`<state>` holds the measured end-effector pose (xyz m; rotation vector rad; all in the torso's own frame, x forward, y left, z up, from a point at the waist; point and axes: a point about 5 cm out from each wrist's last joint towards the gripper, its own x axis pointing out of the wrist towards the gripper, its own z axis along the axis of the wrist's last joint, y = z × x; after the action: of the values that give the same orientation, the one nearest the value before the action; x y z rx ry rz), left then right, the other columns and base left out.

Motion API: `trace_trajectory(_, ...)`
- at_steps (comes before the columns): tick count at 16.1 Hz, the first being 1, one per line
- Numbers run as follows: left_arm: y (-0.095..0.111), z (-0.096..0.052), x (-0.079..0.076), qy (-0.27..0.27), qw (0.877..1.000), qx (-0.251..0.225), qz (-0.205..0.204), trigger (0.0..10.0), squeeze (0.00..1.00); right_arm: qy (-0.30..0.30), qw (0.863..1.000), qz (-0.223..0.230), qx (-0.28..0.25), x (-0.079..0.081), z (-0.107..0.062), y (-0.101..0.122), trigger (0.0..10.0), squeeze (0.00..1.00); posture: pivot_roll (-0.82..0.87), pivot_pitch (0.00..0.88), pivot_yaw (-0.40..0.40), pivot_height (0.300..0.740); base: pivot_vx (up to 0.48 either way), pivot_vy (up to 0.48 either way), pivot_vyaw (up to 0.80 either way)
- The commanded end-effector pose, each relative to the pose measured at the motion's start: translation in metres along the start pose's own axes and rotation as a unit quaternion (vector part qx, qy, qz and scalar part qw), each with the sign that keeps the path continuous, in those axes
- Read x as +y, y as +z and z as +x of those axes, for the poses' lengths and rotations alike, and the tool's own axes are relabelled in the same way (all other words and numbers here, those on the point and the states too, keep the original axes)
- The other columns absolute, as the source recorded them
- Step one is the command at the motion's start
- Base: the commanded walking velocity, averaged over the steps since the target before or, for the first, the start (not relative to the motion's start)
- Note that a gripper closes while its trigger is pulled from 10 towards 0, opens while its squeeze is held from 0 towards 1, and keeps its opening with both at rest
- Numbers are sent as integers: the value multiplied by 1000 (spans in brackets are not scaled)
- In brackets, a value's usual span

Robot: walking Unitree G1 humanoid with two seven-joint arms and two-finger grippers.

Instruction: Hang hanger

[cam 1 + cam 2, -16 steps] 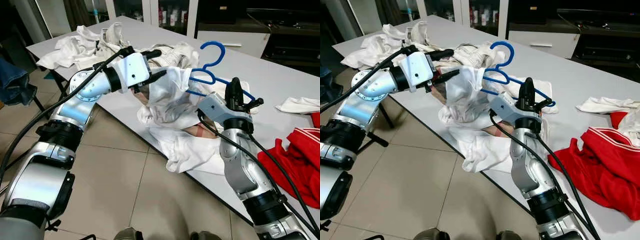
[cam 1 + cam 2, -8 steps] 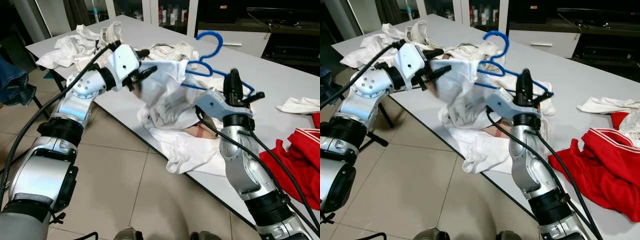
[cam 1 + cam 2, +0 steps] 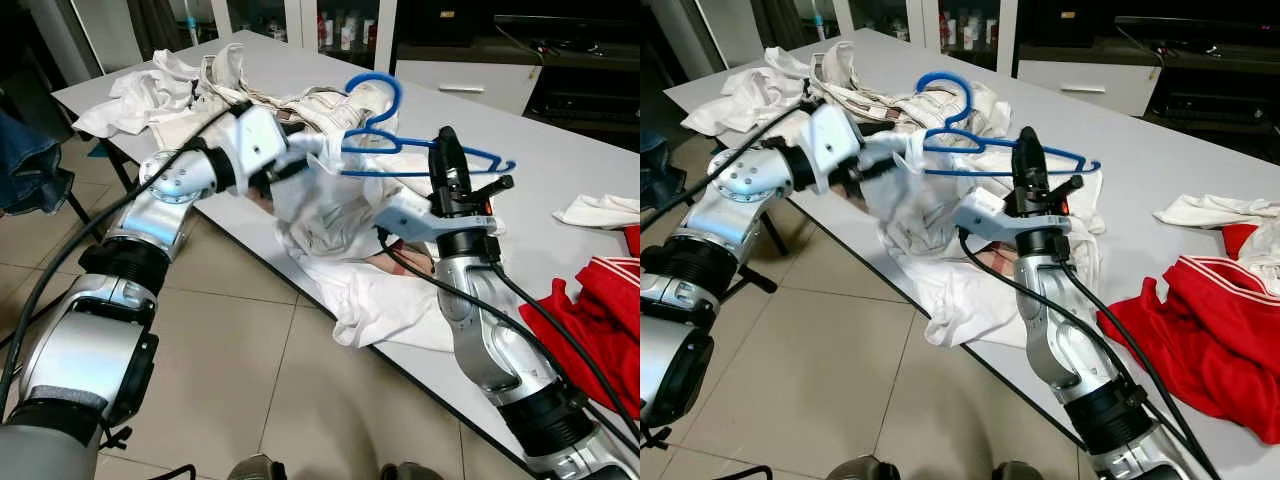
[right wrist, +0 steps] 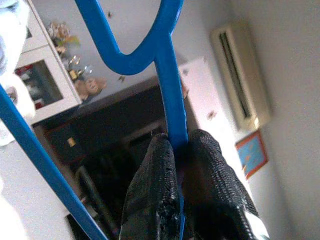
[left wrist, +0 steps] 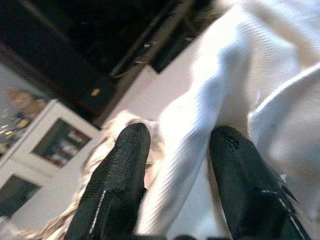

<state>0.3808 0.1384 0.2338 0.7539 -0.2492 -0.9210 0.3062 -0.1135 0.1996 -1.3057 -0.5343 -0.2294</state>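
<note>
The left gripper (image 5: 175, 175) pinches a fold of the white shirt (image 3: 330, 200) between its two fingers. The right gripper (image 4: 177, 160) squeezes the blue hanger (image 3: 980, 150), whose hook rises well to the left of its fingertips, above the table (image 3: 560, 150).

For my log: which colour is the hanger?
The hanger is blue; the right wrist view shows it best.

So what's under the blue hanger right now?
The white garment hangs bunched under the blue hanger, pinched by the left gripper. The right gripper clamps the bar. The garment hides the tabletop beneath.
</note>
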Motion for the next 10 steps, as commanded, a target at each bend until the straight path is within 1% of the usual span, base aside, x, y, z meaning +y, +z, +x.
trace_trajectory(1,0,3,-7,-31,999,8,9,10000,0,-25,999,1,-42,-9,6,16,10000,525,-30,0,61,723,0,0,0)
trace_trajectory(2,0,5,-12,-47,999,11,13,10000,0,-17,999,8,-42,-8,6,17,10000,525,-30,0,61,723,0,0,0)
trace_trajectory(3,0,6,-13,-50,999,10,13,10000,0,-14,999,10,-41,-7,6,17,10000,525,-28,0,61,723,0,0,0)
trace_trajectory(4,2,8,-15,-58,998,5,10,9569,0,-9,999,10,-37,-4,6,16,10000,529,-24,0,62,723,0,0,0)
trace_trajectory(5,2,8,-15,-62,998,4,11,8471,0,-8,999,10,-36,-4,5,15,10000,533,-26,0,62,723,0,0,0)
trace_trajectory(6,2,8,-16,-64,998,5,8,7882,0,-8,999,9,-35,-4,6,15,10000,533,-27,0,64,723,0,0,0)
trace_trajectory(7,2,8,-16,-67,998,5,4,2941,0,-10,999,12,-30,-5,6,13,10000,529,-27,0,64,723,0,0,0)
trace_trajectory(8,1,8,-18,-70,998,6,2,2196,0,-10,999,14,-27,-5,7,13,10000,529,-27,0,64,723,0,0,0)
trace_trajectory(9,0,8,-18,-70,998,8,0,2706,0,-10,1000,14,-26,-5,7,13,10000,529,-28,0,62,723,0,0,0)
trace_trajectory(10,0,8,-19,-69,998,6,-3,1333,0,-6,1000,23,-20,-5,7,12,10000,537,-28,0,59,723,0,0,0)
